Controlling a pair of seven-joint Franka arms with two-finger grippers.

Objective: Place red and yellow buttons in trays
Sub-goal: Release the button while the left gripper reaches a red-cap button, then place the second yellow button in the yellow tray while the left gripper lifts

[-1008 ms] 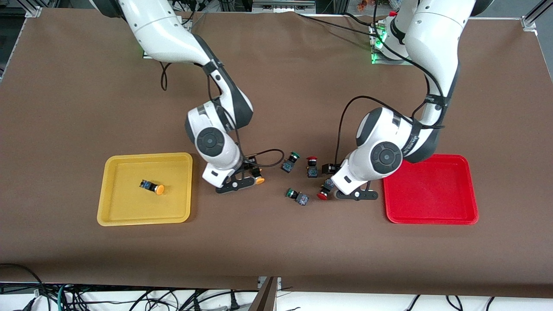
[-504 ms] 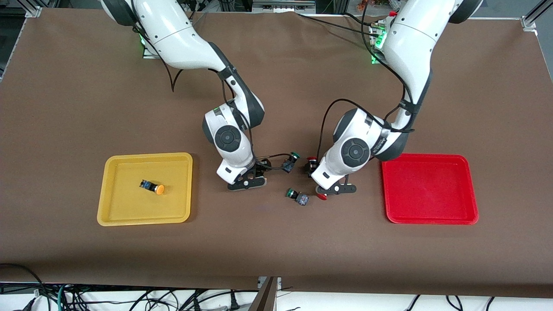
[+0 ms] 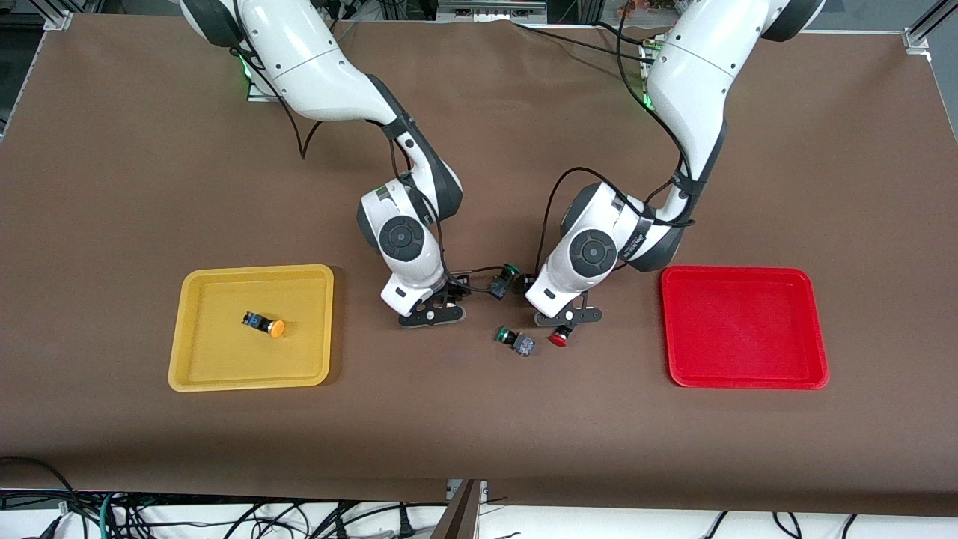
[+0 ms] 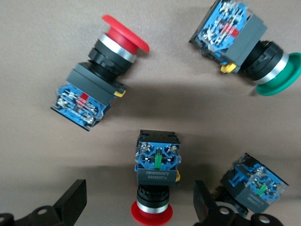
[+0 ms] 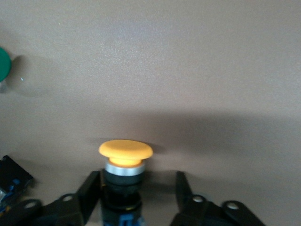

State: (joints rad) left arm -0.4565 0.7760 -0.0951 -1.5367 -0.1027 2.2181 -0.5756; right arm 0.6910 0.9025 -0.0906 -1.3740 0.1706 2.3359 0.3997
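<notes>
My left gripper (image 3: 566, 318) (image 4: 141, 207) is open and low over the table. Between its fingers (image 4: 73, 202) lies a red button (image 4: 155, 188) (image 3: 557, 338), touched by neither. A second red button (image 4: 101, 77) lies close by, hidden under the arm in the front view. My right gripper (image 3: 430, 313) (image 5: 136, 183) is open around a yellow button (image 5: 124, 162); one finger is against its dark body and the other finger (image 5: 183, 188) stands apart. Another yellow button (image 3: 267, 325) lies in the yellow tray (image 3: 224, 359). The red tray (image 3: 745, 329) holds nothing.
Two green-capped buttons lie among the task's ones: one (image 3: 506, 277) (image 4: 244, 42) between the two grippers, the other (image 3: 515, 339) beside the red button, nearer the front camera. Each tray sits at its own arm's end of the table.
Both arms have swung toward the table's middle. The right gripper has come down around the yellow button and its jaws have narrowed. The left gripper has moved from beside the red tray to the red button.
</notes>
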